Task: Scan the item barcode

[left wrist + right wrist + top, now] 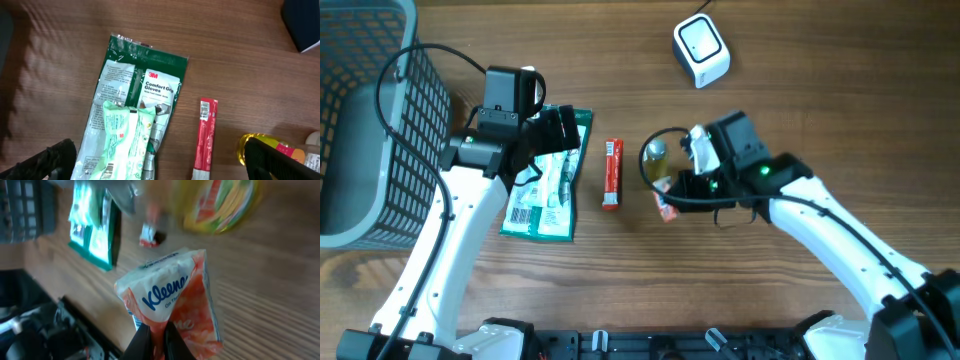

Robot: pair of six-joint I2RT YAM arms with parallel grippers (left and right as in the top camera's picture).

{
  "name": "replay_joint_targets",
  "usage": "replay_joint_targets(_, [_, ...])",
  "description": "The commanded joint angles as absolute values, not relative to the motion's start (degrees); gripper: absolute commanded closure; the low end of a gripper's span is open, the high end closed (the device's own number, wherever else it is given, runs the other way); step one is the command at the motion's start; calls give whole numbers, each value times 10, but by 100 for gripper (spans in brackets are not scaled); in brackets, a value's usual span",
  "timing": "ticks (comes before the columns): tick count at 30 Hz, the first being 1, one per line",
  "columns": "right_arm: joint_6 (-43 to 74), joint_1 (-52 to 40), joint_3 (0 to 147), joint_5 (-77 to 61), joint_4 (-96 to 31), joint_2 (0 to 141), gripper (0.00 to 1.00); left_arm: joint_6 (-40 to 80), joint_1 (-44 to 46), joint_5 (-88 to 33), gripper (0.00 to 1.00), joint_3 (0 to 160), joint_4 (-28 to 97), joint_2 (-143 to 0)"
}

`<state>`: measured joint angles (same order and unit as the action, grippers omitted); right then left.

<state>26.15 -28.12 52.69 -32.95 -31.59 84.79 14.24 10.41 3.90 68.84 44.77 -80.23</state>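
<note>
Jaws of the right gripper [156,337] clench the tissue pack [170,295] beside the bottle [655,152]; left gripper [558,128] jaws stand released over the gloves [542,200]. Scan apparently pending: the scanner [701,50] sits well apart.

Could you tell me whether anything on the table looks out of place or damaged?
Nothing is spilled or broken. The right gripper pinches the Kleenex pack by one end, bunching its wrapper there.

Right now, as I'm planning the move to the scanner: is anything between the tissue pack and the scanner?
Yes: a yellow bottle stands right beside the tissue pack in the right gripper, on the scanner side, close to the straight path. Nothing else shows there.
</note>
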Motion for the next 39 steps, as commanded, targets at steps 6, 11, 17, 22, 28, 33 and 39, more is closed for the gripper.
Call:
replay_joint_targets(6, [394, -328, 404, -386, -115, 853, 96, 142, 100, 35, 0, 690, 446, -804])
replay_joint_targets(11, [462, -343, 347, -384, -5, 853, 96, 142, 100, 35, 0, 690, 446, -804])
replay_joint_targets(17, [503, -343, 305, -369, 55, 853, 96, 142, 100, 35, 0, 690, 446, -804])
replay_joint_targets(22, [516, -343, 295, -357, 59, 853, 96, 142, 100, 35, 0, 690, 446, -804])
replay_joint_targets(28, [517, -343, 295, -347, 55, 853, 96, 142, 100, 35, 0, 690, 446, -804])
replay_joint_targets(33, [517, -343, 295, -335, 42, 853, 96, 142, 100, 35, 0, 690, 446, -804])
replay_joint_targets(39, [526, -343, 295, -317, 27, 853, 96, 142, 100, 35, 0, 690, 446, -804])
